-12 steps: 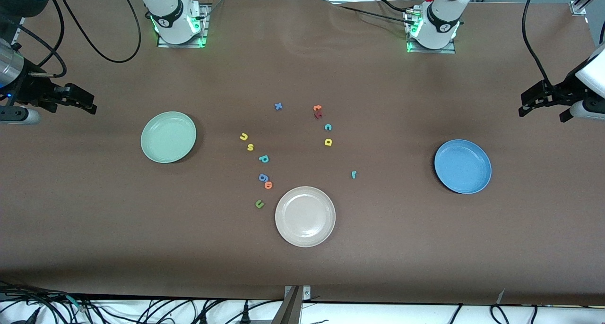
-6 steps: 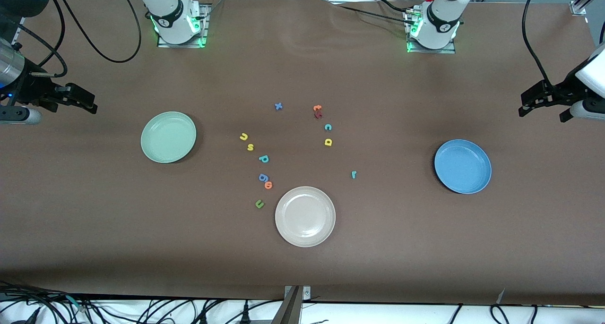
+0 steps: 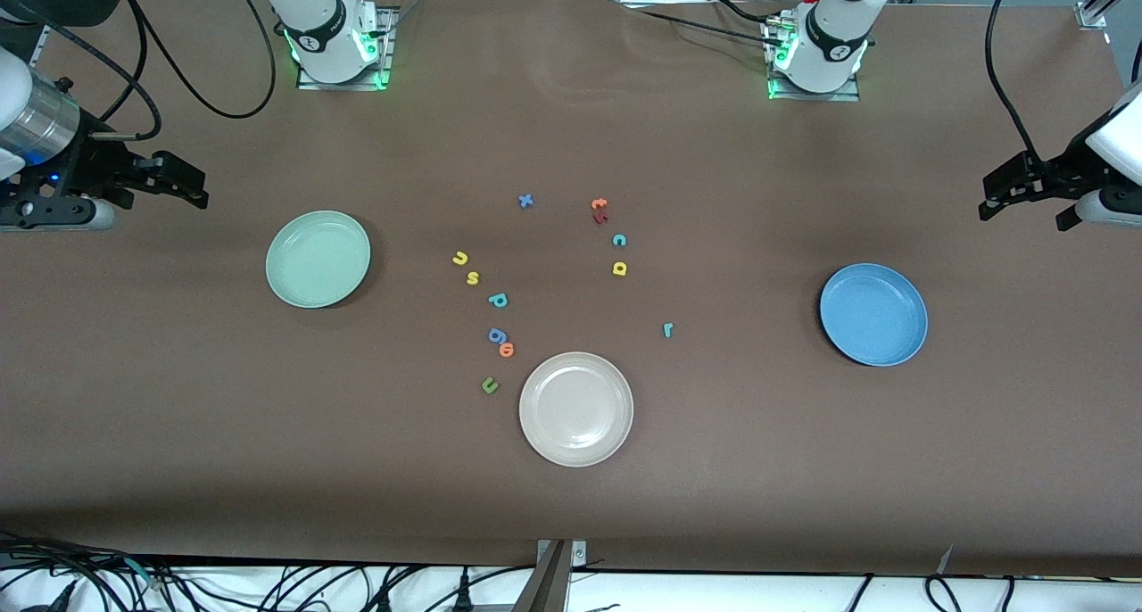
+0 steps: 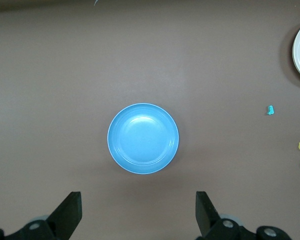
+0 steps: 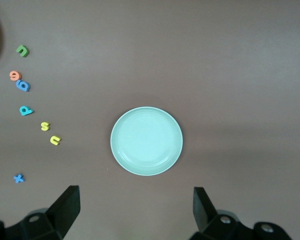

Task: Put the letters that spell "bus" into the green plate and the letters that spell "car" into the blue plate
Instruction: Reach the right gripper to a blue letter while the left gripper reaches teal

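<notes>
Nothing sorted yet: right gripper [image 3: 192, 191] near the round mint-green plate [image 3: 318, 259] and left gripper [image 3: 1004, 194] near the round blue plate [image 3: 873, 314] both hover released, empty; next likely a descent onto the tiny teal foam b [image 3: 498, 301].

We see two arms with glossy white shells. Each base [image 3: 337, 37] is a rounded white column ringed by a black band with a small round mark, standing on a square metal plate lit by green lights; a red button shows just above each band. Black cables loop from the arms near both bases. The right arm's wrist [image 3: 36, 126] has a brushed silver cylinder with a small blue light beside it. The right gripper [image 3: 183, 186] and the left gripper [image 3: 1004, 188] are matte black, with blocky bodies and flat, tapered fingers [image 4: 69, 212]. Round silver screws [image 5: 35, 218] sit in the black finger mounts.
</notes>
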Motion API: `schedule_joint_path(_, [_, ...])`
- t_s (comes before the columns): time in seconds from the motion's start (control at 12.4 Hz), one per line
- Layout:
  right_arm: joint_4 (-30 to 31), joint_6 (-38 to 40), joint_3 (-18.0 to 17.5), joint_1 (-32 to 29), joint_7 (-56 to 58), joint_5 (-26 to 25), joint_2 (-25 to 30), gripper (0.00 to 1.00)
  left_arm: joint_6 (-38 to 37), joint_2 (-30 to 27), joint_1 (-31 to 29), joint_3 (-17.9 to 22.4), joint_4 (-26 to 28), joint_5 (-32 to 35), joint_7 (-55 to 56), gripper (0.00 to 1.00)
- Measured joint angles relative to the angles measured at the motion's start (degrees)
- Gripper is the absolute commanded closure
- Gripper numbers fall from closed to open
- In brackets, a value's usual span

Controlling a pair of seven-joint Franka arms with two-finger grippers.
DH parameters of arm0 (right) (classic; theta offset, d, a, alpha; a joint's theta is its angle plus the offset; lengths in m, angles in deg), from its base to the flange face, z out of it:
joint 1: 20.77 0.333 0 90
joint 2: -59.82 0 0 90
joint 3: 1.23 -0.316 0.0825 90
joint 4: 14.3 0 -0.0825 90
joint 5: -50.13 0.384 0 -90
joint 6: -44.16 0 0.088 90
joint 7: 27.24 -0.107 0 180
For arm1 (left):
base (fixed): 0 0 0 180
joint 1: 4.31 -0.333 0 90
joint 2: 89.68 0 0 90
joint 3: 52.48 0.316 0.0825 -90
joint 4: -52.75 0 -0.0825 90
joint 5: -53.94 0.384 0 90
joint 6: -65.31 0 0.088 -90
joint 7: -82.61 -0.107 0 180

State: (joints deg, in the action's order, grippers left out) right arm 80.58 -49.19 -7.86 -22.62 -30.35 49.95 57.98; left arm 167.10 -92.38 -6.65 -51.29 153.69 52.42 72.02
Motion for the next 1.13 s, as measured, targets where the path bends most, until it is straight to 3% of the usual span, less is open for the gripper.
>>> schedule_joint_path(0.56, [1.09,-1.02,-1.37,8.16,-6.72,0.0,-5.46,0.0,1.36,-0.03,0.0,-0.08,-0.01,0.0,-0.01,0.0])
schedule_joint_path(1.13, [1.5,-16.78,-1.54,19.51,-27.24,-0.14,-18.2,0.0,1.58,1.24,-0.01,-1.11,2.56,0.0,-0.04,0.0])
